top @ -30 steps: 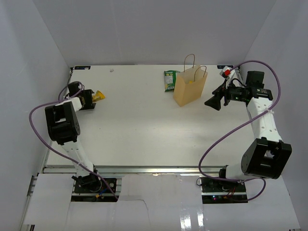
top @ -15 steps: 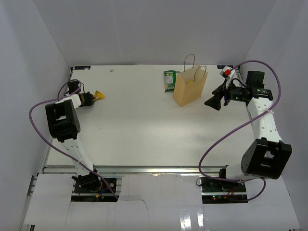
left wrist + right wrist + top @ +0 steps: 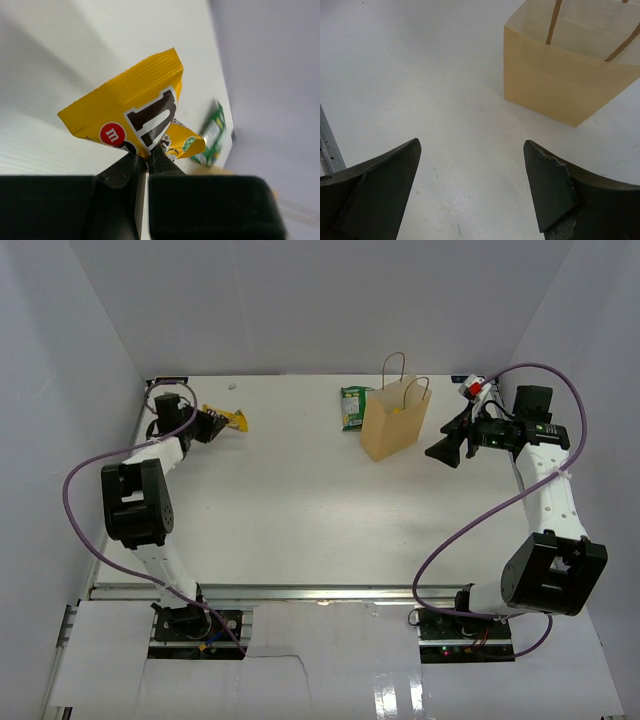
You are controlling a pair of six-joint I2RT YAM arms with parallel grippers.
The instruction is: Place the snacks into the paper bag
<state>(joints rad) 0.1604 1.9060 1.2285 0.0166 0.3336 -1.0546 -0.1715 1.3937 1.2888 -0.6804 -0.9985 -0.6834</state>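
the yellow m&m's packet (image 3: 226, 418) is a small flat glossy pouch with a ribbed, crimped end seam, a red round logo and a big brown-and-white letter. it hangs in the air at about 10 o'clock over the table, pinched at one edge by the left gripper (image 3: 207, 425), and sticks out of the claw toward 3 o'clock. in the left wrist view the packet (image 3: 131, 113) fans up and out from the two dark fingers, which are pressed together on its lower edge (image 3: 145, 156). a smaller yellow fold with a green mark shows just behind it; whether that is part of the same packet i cannot tell.

the paper bag (image 3: 396, 421) stands upright at about 1 o'clock, tan matte kraft paper with crisp folded corners and two thin looped handles, its mouth open. a green rectangular pouch (image 3: 353, 407) lies flat just beside the bag at the bag's 10 o'clock side, printed and shiny. nothing lies between the packet and the bag but the green pouch and the bare white table (image 3: 300, 500), smooth with a faint grain.

the left arm reaches far back to the corner, wrist turned so the claw points to 3 o'clock, a purple cable (image 3: 85, 465) looping beside it. the right arm bends in from the table's 3 o'clock edge, and the right gripper (image 3: 446, 452) hovers at the bag's 4 o'clock side, apart from it, its black wedge fingers spread wide and holding nothing (image 3: 471, 146), aimed at the bag's (image 3: 570, 82) lower wall.
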